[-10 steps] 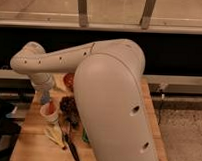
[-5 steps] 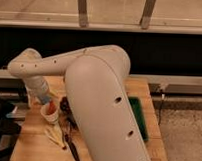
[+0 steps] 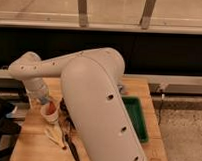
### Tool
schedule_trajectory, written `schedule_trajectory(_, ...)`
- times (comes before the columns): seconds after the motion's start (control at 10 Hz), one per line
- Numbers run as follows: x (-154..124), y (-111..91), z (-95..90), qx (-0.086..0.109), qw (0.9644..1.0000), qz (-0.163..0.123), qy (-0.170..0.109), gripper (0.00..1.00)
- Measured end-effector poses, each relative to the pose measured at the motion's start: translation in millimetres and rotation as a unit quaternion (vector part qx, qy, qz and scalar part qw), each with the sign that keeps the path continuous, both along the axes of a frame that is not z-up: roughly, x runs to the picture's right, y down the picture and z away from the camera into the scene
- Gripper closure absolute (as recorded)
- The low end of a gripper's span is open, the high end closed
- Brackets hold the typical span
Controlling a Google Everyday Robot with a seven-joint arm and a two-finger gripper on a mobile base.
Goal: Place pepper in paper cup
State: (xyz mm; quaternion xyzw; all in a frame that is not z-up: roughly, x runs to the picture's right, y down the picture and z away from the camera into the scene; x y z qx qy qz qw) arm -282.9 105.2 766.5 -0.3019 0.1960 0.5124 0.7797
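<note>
The white paper cup (image 3: 49, 114) stands upright on the left part of the wooden table (image 3: 37, 143). Something orange-red, the pepper (image 3: 51, 108), shows in the cup's mouth. My gripper (image 3: 45, 101) is at the end of the white arm, just above and to the left of the cup's rim, right by the pepper. I cannot tell whether the pepper is still in the gripper or resting in the cup. The arm's large white body (image 3: 98, 105) hides the middle of the table.
A green tray (image 3: 136, 118) lies on the right side of the table. Dark objects (image 3: 67, 120) lie right of the cup, partly behind the arm. Pale sticks (image 3: 54, 136) and a dark utensil (image 3: 72, 148) lie in front of the cup. A black frame (image 3: 0, 124) stands left of the table.
The arm has swung left and lower over the cup, uncovering the green tray on the right. The orange-red pepper still shows at the cup's mouth.
</note>
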Motion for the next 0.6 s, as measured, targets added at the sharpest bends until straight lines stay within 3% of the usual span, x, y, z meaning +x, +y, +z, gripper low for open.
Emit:
schedule_trajectory(0.2,2.8,-2.8,-0.4,0.004,1.0000,0.002,0.006,0.62)
schedule_trajectory(0.4,7.7,-6.3,-0.2,0.009,0.9999,0.004,0.014,0.85)
schedule_trajectory(0.6,8.2,-8.5,-1.8,0.013,0.9998,0.004,0.018,0.99)
